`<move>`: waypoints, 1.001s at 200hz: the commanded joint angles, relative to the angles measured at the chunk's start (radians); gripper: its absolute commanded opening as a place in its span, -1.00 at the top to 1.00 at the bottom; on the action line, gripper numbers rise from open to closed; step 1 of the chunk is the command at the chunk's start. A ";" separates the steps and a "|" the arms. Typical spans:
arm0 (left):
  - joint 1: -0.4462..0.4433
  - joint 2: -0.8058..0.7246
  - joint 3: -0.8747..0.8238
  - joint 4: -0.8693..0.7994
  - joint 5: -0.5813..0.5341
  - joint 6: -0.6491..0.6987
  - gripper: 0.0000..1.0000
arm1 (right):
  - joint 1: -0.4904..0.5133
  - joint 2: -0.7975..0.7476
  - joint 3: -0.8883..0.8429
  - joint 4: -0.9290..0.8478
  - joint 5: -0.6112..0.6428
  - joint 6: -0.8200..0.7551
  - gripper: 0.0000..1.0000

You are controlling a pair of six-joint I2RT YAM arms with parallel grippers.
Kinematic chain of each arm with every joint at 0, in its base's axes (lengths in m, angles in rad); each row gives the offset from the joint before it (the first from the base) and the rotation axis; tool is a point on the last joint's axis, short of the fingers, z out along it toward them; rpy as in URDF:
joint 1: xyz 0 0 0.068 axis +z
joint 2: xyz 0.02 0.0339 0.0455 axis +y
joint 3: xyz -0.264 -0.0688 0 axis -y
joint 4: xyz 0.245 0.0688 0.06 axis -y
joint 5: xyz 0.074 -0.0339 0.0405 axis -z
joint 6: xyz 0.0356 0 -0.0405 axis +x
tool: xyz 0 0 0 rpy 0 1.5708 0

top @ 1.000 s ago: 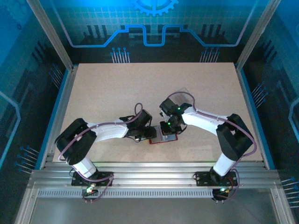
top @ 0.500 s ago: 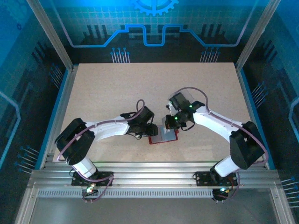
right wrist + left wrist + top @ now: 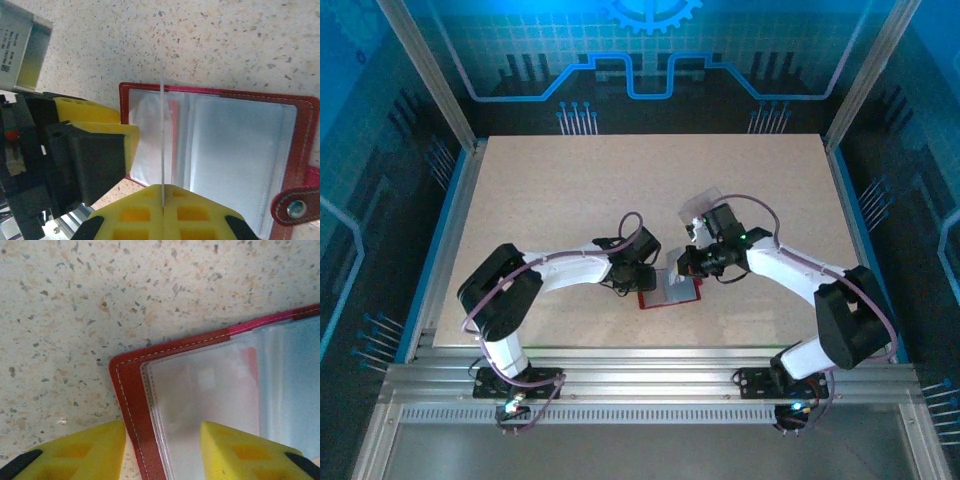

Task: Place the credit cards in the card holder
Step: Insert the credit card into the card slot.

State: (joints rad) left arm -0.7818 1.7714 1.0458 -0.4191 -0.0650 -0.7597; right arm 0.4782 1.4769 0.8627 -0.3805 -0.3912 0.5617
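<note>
Table [image 3: 225,40] | open card holder [image 3: 240,150] | left fingers [image 3: 70,447] astride corner | card [image 3: 162,125] edge-on

One card holder [image 3: 672,292], two credit cards [image 3: 162,125] [image 3: 698,203], two hands [image 3: 162,440] [image 3: 163,202]

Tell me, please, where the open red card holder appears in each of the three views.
Top external: the card holder lies low-centre on the table.
Left wrist: the card holder fills the lower right, its stitched corner mid-frame.
Right wrist: the card holder spreads across centre and right, snap tab at lower right.
Shared landmark: the left gripper, its yellow fingers straddling the holder's edge.
</note>
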 commanded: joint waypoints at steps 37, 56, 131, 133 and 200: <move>-0.019 0.044 0.003 -0.049 -0.052 -0.005 0.17 | -0.007 0.023 -0.075 0.173 -0.077 0.024 1.00; -0.019 0.040 -0.010 -0.041 -0.050 -0.010 0.19 | -0.007 0.031 -0.092 0.210 -0.087 0.026 1.00; -0.020 0.042 -0.030 -0.017 -0.028 -0.025 0.23 | -0.018 0.091 -0.127 0.292 -0.094 0.036 1.00; -0.019 0.043 -0.031 -0.017 -0.028 -0.026 0.23 | -0.019 0.092 -0.129 0.296 -0.095 0.037 1.00; -0.020 0.045 -0.038 -0.011 -0.020 -0.033 0.23 | -0.031 0.110 -0.154 0.332 -0.088 0.040 1.00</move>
State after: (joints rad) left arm -0.7933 1.7870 1.0420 -0.4145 -0.0933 -0.7803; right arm 0.4614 1.5742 0.7227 -0.0723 -0.4725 0.6029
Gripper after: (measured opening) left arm 0.385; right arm 0.066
